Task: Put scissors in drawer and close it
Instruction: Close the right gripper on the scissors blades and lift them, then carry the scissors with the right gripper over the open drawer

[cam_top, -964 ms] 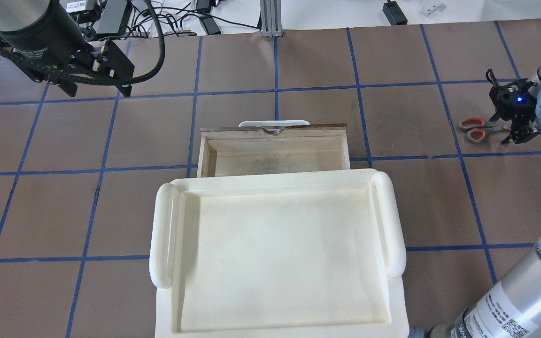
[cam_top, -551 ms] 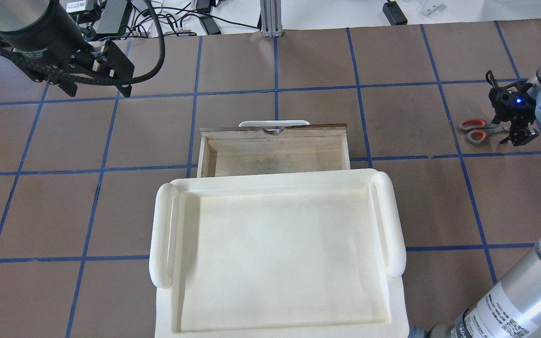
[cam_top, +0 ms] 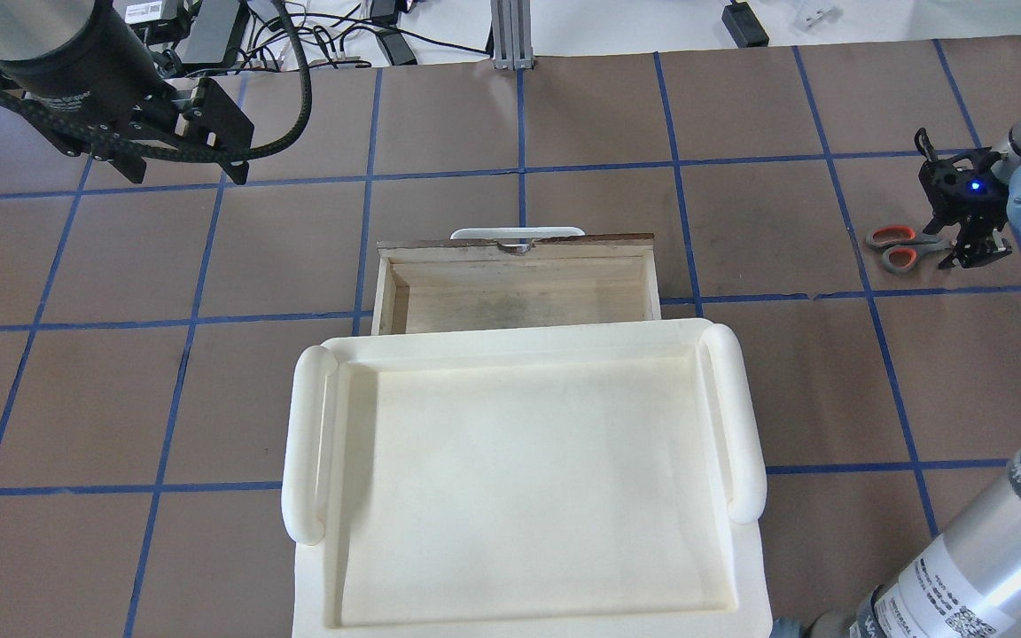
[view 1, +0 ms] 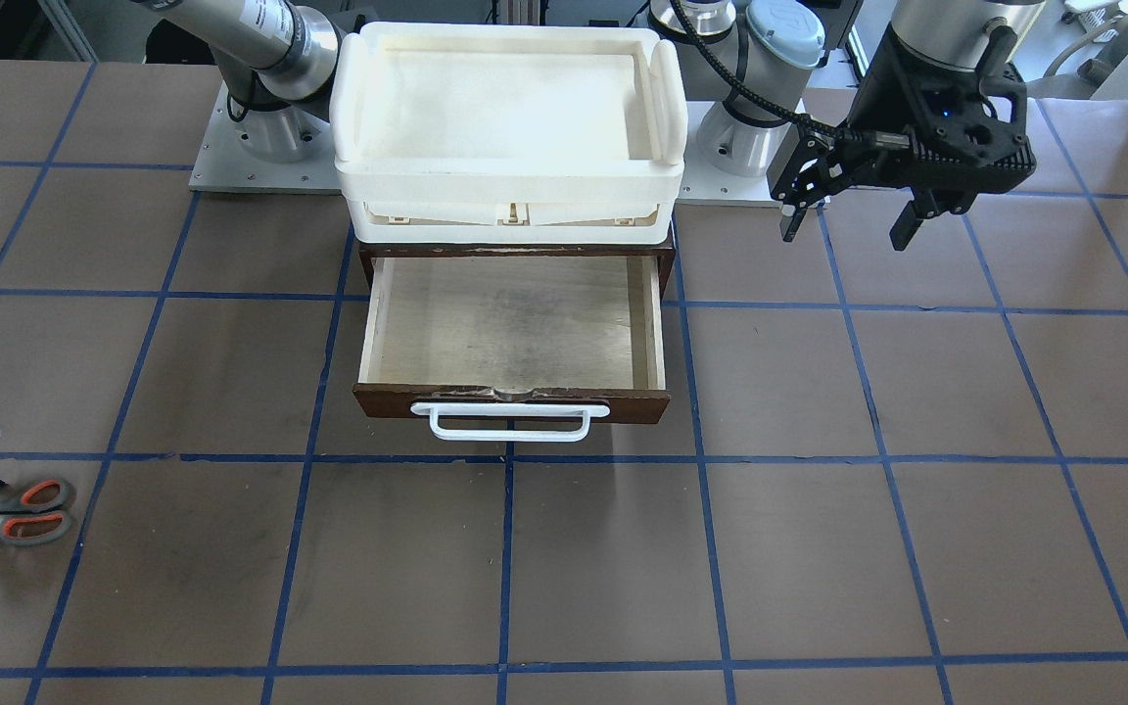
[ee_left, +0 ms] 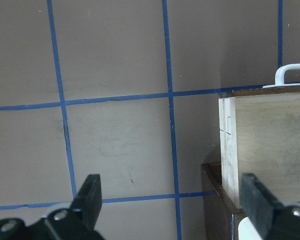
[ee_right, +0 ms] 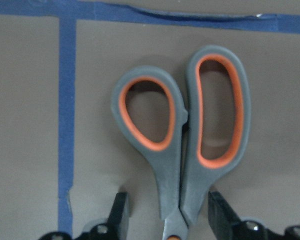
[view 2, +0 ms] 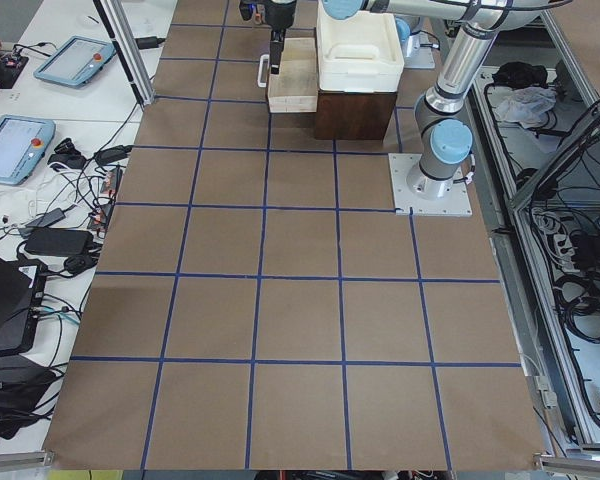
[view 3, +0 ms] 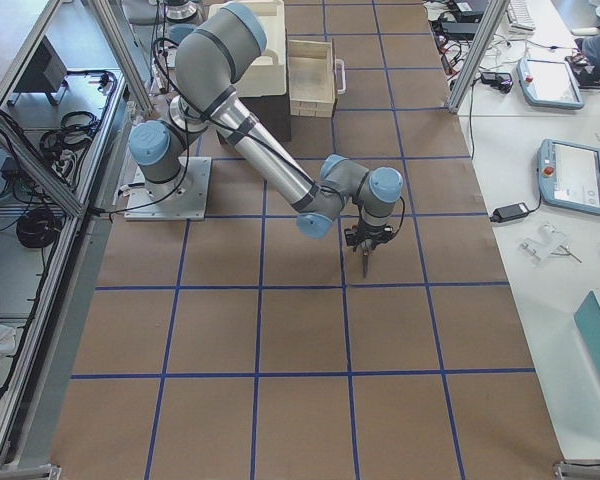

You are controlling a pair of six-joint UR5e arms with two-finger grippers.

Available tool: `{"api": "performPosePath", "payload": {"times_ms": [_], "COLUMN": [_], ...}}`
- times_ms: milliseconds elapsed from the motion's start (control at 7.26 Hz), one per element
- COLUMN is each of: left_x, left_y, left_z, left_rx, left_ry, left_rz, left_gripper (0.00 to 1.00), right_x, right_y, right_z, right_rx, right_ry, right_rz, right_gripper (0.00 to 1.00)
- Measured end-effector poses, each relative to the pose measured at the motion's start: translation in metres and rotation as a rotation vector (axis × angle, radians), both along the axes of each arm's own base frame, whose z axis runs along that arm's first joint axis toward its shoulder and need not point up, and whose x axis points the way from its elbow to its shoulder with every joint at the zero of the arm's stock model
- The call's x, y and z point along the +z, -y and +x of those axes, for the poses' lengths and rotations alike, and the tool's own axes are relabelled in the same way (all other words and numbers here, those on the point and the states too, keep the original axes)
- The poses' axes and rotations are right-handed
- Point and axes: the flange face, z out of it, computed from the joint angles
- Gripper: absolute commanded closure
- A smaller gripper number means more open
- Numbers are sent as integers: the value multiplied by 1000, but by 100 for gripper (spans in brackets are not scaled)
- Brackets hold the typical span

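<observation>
Overhead exterior shows the drawer [cam_top: 519,297] pulled open and bare inside, below the white tray [cam_top: 298,425]. The scissors [cam_top: 896,246] lie flat on the table [cam_top: 767,381], well apart to the drawer's right, handles toward it.

The right gripper [cam_top: 971,239] is down over them. In the right wrist view its jaws stand apart and clamp nothing. One finger [ee_right: 119,212] sits each side of the neck, just below the loops.

The step in hand looks like the pick. I would centre first: one finger is almost on the neck while the other shows a wider gap, so closing now could shove the pair sideways. Keep the tips low at the table so the thin neck cannot slip beneath them. Close on both shanks together, then lift straight up before swinging toward the drawer.

The left gripper [cam_top: 183,168] hovers off the drawer's left side, fingers wide apart and empty. It seems well placed to push the front shut later.

The table is matte brown, gridded with blue tape, and one strip runs close by the handles. Benches with tablets and cables line the room's edges, between metal frame posts.
</observation>
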Motion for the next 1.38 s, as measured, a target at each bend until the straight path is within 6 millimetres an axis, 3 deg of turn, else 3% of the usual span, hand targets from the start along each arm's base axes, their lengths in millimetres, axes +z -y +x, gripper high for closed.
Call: {"api": "performPosePath", "payload": {"times_ms": [275,551,689,964,1102,1377], "left_x": [0,-1,0,7,9,7], "left_y": [-1,-1,-2,-3,-4,-2], "left_z": [0,0,0,0,-1,-1], "left_rx": [0,0,1,5,5,5], "left_ry": [0,0,0,0,0,-2], "left_rz": [0,1,-1,-36,-46,-47], "left_gripper": [0,0,0,0,0,0], "right_x": [0,1,1,5,18,75], "right_y": [0,-1,-1,0,-1,-8], "right_z": [1,2,2,2,4,37], "right_rx": [1,2,3,5,6,-2], "right_ry": [2,1,-1,-7,-20,-55], "right_rz": [0,0,-1,-5,-14,-2], "right_gripper": [60,91,99,100,100,100]}}
